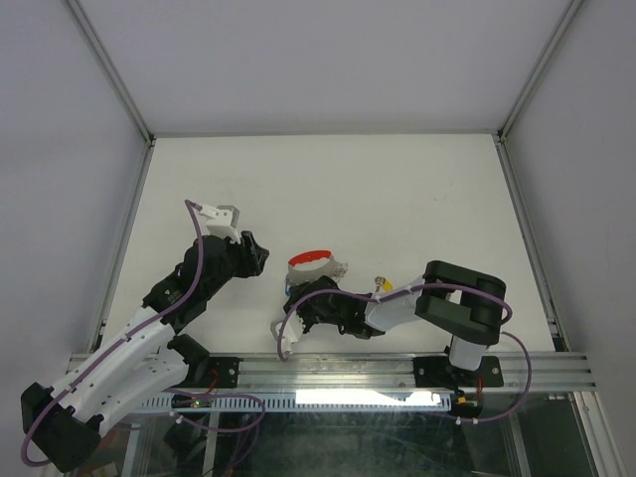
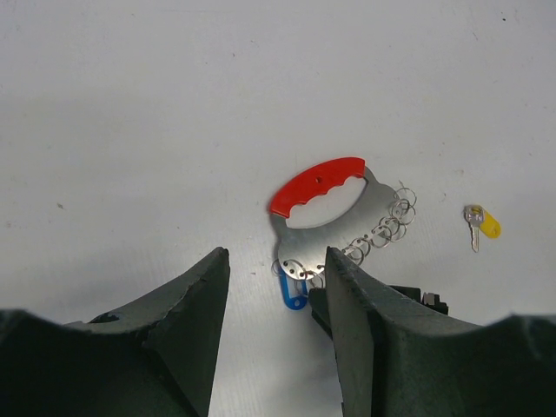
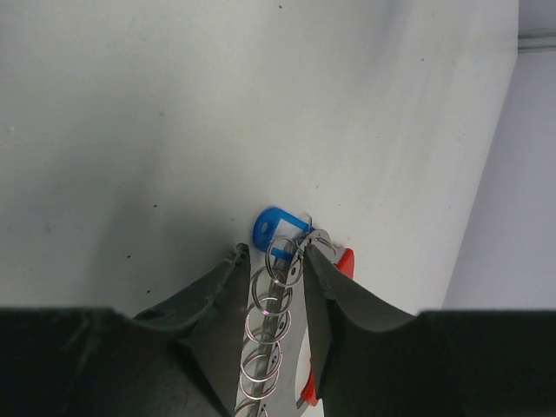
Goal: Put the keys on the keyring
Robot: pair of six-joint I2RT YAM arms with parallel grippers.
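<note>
We're at the centre of the overhead view, where the keyring [image 2: 339,230] lies flat on the white table [image 1: 397,189]. In the left wrist view its red tab [image 2: 317,184] arches along the top and its chain [image 2: 391,217] of small loops trails off to the right.

The right gripper [image 3: 276,261] has come in over it, and in its own camera the two fingers stand narrowly apart on either side of the metal plate and the rings. We can't tell whether they are truly pinching it or only bracketing it.

The blue key [image 3: 276,228] sits just beyond those fingertips, touching the ring end. Whether it is actually threaded on, we can't say.

The left gripper [image 2: 274,261] hovers with its jaws well apart and nothing between them, aimed at that same end of the keyring. The yellow key [image 2: 485,224] lies alone at the right of that frame, well apart from the rest.

The risks as we see them:
- A grip on the loose loops rather than the plate could let the keyring swivel or slip.
- The right gripper crowds a small spot, so a fingertip could flick the blue key away.
- A lift could drag the chain.
</note>
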